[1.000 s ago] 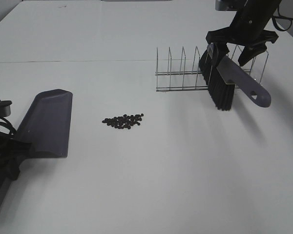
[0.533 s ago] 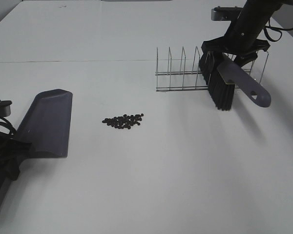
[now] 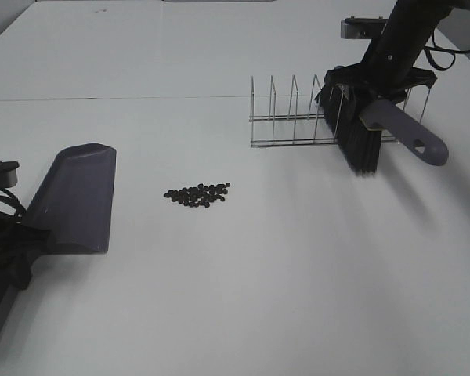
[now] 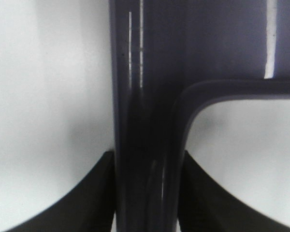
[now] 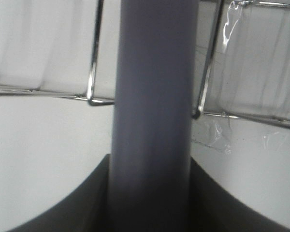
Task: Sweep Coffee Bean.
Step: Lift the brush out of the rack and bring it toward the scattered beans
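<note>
The coffee bean (image 3: 197, 194) cluster lies loose on the white table, left of centre. A grey dustpan (image 3: 74, 196) rests flat to its left, mouth facing away from me. My left gripper (image 3: 12, 243) is shut on the dustpan handle (image 4: 145, 121), which fills the gap between its dark fingers (image 4: 87, 198). At the back right, my right gripper (image 3: 376, 98) is shut on the grey brush handle (image 5: 154, 96). The black bristles (image 3: 359, 149) hang down within the wire rack, well away from the beans.
A chrome wire rack (image 3: 298, 117) with upright dividers stands at the back right, right around the brush; its wires (image 5: 94, 92) show in the right wrist view. A table seam (image 3: 102, 99) runs across the back.
My right gripper has come down and shut on the brush handle. The brush has tilted, its handle end swinging right and slightly up. The left arm, dustpan and beans have not moved.
</note>
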Robot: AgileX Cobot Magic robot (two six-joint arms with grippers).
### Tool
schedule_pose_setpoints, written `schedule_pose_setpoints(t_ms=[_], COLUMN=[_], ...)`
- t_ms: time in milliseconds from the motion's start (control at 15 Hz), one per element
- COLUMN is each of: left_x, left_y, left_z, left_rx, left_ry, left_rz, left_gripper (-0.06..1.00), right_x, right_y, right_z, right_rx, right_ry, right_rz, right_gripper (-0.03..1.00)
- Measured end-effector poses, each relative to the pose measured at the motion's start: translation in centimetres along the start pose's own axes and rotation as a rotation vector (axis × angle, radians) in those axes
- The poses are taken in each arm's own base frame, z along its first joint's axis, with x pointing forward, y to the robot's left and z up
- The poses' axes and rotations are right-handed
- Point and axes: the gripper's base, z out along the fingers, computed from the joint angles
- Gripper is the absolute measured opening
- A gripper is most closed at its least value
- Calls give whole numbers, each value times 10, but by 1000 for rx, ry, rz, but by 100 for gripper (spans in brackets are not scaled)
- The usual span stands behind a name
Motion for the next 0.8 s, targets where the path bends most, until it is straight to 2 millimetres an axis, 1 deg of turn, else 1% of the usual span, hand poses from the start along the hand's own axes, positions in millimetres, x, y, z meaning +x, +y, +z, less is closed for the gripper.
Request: schedule_pose_setpoints(t_ms=[133, 200, 267, 333, 400, 533, 600, 733, 800], left_x=[0, 0, 0, 0, 0, 0, 0, 1, 1], left_y=[0, 0, 0, 0, 0, 0, 1, 1, 2], left_z=[0, 0, 0, 0, 0, 0, 0, 0, 0], left_rx=[0, 0, 0, 0, 0, -4, -11, -16, -17], left_ry=[0, 0, 0, 0, 0, 3, 6, 15, 18], left_rz=[0, 0, 0, 0, 0, 6, 16, 24, 25], left_gripper=[32, 32, 32, 32, 32, 32, 32, 32, 32], right_x=[-2, -2, -1, 0, 2, 9, 14, 32, 43], right_y=[0, 0, -1, 0, 0, 1, 2, 4, 5], right_z=[-24, -41, -74, -92, -101, -129, -138, -148, -149], right_rx=[15, 29, 43, 49, 50, 51, 51, 45, 38], right_ry=[-31, -53, -98, -116, -124, -146, -152, -136, -127], right_rz=[-8, -17, -22, -25, -25, -25, -25, -23, -21], right_gripper=[31, 31, 31, 31, 31, 31, 31, 31, 31])
